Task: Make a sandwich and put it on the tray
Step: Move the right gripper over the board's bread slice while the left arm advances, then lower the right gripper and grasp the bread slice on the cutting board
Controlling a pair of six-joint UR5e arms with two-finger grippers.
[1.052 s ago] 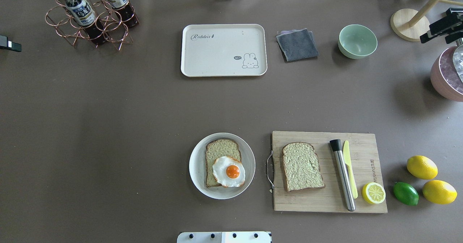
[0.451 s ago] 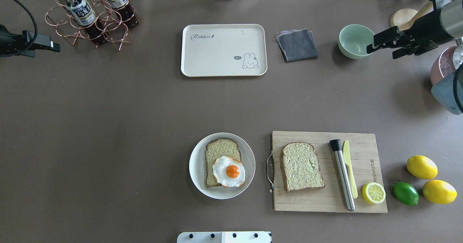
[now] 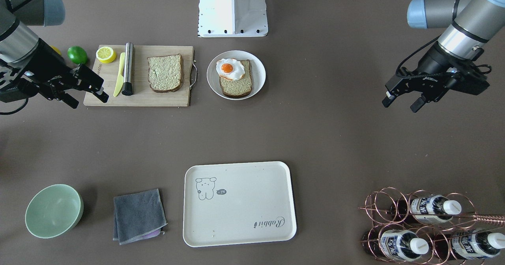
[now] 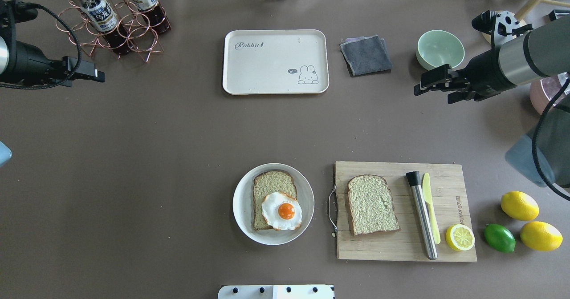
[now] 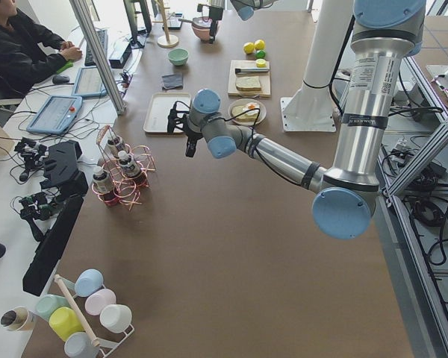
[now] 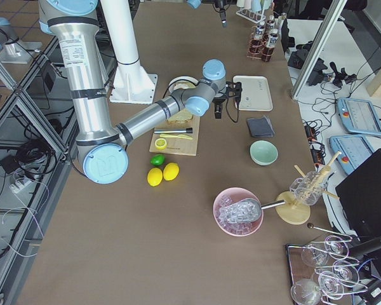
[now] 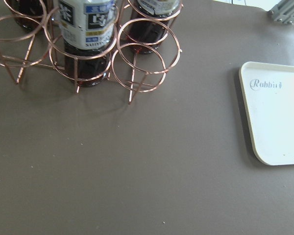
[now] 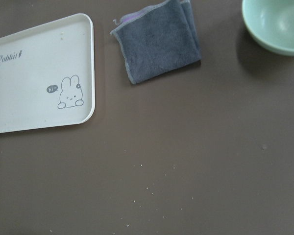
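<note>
A round white plate (image 4: pixel 242 210) holds 1 square tan bread slice (image 4: pixel 271 185) with a dark crust, topped by a glossy white fried egg (image 4: pixel 281 211) with an orange yolk. A second bread slice (image 4: pixel 372 204) lies on the wooden cutting board (image 4: pixel 392 250). The smooth cream rectangular tray (image 4: pixel 267 67) lies well apart from both, near a folded grey cloth (image 4: pixel 366 55). The left gripper (image 3: pixel 398 105) and right gripper (image 3: pixel 90 101) hover with jaws apart.

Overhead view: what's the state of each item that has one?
tray: empty
plate: holds a bread slice with an egg on top
second bread slice: bare, flat on the cutting board
lemon half: cut face up
bowl: empty
cloth: folded
left gripper: jaws open, empty
right gripper: jaws open, empty
</note>
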